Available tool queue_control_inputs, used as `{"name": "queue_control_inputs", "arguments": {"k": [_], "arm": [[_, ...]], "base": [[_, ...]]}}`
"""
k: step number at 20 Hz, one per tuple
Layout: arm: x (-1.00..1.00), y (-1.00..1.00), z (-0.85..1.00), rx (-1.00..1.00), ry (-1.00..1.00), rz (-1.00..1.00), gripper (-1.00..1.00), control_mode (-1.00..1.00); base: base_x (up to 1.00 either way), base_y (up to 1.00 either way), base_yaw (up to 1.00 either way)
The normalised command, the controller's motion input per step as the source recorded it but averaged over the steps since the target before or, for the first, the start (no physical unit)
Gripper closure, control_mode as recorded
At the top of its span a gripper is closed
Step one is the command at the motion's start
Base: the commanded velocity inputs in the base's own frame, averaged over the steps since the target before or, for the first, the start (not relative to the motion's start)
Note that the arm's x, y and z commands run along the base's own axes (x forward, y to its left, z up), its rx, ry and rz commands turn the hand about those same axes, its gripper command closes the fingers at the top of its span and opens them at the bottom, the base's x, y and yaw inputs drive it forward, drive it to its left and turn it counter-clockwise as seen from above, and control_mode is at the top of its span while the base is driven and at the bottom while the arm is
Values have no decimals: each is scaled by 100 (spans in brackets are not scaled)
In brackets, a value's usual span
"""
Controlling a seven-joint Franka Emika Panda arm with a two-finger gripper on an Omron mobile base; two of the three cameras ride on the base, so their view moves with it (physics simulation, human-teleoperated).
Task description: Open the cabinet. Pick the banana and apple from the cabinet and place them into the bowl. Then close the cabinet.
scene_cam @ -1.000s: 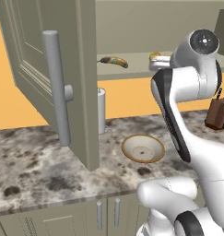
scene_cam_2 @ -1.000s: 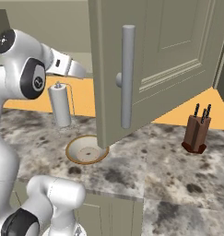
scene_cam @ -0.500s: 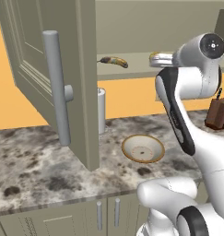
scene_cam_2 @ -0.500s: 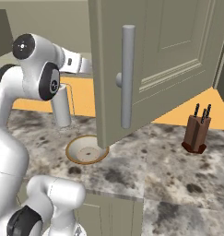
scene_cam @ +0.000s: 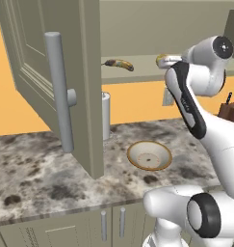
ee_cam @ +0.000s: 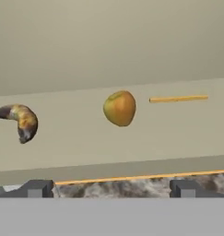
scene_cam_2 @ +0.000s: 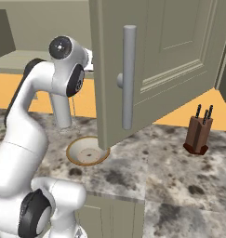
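The cabinet [scene_cam: 65, 87] already stands open, its big door swung out over the bench [scene_cam: 41, 173] with the long bar handle [scene_cam: 58, 91] toward you, so your step in hand is the first pick from the shelf [ee_cam: 132, 138]. The bowl [scene_cam: 149, 155] waits on the bench below the opening, just right of the door's lower edge, and it holds nothing yet. In the hand view the apple [ee_cam: 119, 108] sits on the shelf almost dead ahead, slightly right of centre, with the banana [ee_cam: 20, 120] well apart to its left. Your tool [ee_cam: 111, 188] is released, jaws spread wide and carrying nothing, and it lines up near the shelf's front edge. I judge the apple the better first target: nudge a touch right so it centres between the fingertips [ee_cam: 37, 188], go straight in level with the shelf, and close around its widest part. It is round and will likely roll if one finger touches first, so keep the approach square and slow.
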Motion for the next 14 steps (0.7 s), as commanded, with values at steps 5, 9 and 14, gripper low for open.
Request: {"name": "queue_control_inputs", "arguments": {"k": [5, 9, 14], "arm": [[76, -16, 0, 1, 15, 1, -100, -100], [71, -5, -10, 0, 4, 0, -100, -100], [60, 0, -14, 0, 0, 0, -100, -100]], "base": [[0, 0, 0], [0, 0, 0], [0, 0, 0]]}}
